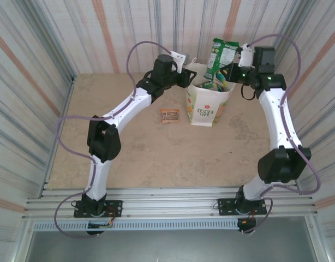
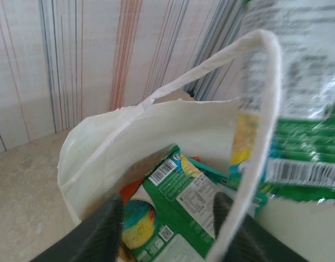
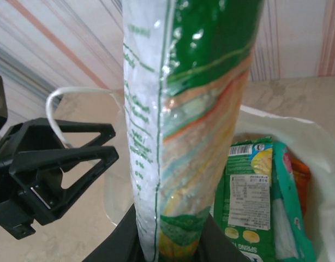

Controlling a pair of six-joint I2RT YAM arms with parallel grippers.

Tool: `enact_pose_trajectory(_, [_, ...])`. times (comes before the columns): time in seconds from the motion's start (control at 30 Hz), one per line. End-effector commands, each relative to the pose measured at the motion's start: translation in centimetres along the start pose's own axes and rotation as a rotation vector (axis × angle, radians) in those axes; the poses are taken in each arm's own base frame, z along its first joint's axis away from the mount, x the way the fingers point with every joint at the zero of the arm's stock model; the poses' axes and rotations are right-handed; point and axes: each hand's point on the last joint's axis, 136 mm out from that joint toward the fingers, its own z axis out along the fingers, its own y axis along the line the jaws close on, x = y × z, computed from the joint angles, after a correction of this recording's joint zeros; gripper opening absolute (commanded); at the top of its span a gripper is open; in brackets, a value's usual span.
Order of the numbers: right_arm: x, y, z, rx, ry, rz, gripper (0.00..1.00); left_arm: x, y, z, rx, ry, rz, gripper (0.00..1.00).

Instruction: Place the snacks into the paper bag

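Just above the paper bag (image 1: 203,109), right hand (image 1: 232,67) grips green packet (image 1: 221,54); left hand (image 2: 167,213) unclear.

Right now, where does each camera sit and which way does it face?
Top external: above and behind the arms, looking down at the table and paper bag; both arms show.
Left wrist: on the left arm, peering into the bag; left fingers at bottom.
Right wrist: looks along the held green packet toward the bag; right fingers low.
Shared: both wrist views see packets inside the bag.
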Motion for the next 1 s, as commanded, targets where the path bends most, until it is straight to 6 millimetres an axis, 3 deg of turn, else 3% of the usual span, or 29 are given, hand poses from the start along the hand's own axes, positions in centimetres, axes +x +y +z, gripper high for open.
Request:
enact_pose_trajectory(0.0, [0.3,0.9,0.3,0.007,0.049,-0.022,0.02,-2.8,-1.2,-0.2,0.037,-0.090,0.003,0.23])
enact_pose_trajectory(0.1, [1.1,0.5,1.0,0.029,0.095,-0.027,0.02,-3.0,-1.8,-0.7,0.064,-0.098,-0.004,0.05])
enact_pose_trajectory(0.13, [1.7,0.1,1.4,0.035,0.120,-0.019,0.02,-2.9,-2.0,-0.9,0.071,-0.099,-0.008,0.01])
enact_pose_trajectory(0.17, [1.1,0.5,1.0,0.033,0.110,-0.028,0.02,-3.0,-2.2,-1.3,0.078,-0.105,-0.009,0.00])
enact_pose_trajectory(0.47, [2.9,0.5,1.4,0.079,0.229,-0.062,0.03,-2.9,-3.9,-4.0,0.111,-0.117,0.012,0.00])
enact_pose_trajectory(0.97, [6.0,1.9,5.0,0.017,0.420,-0.093,0.03,-2.5,-4.3,-4.1,0.129,-0.106,0.017,0.00])
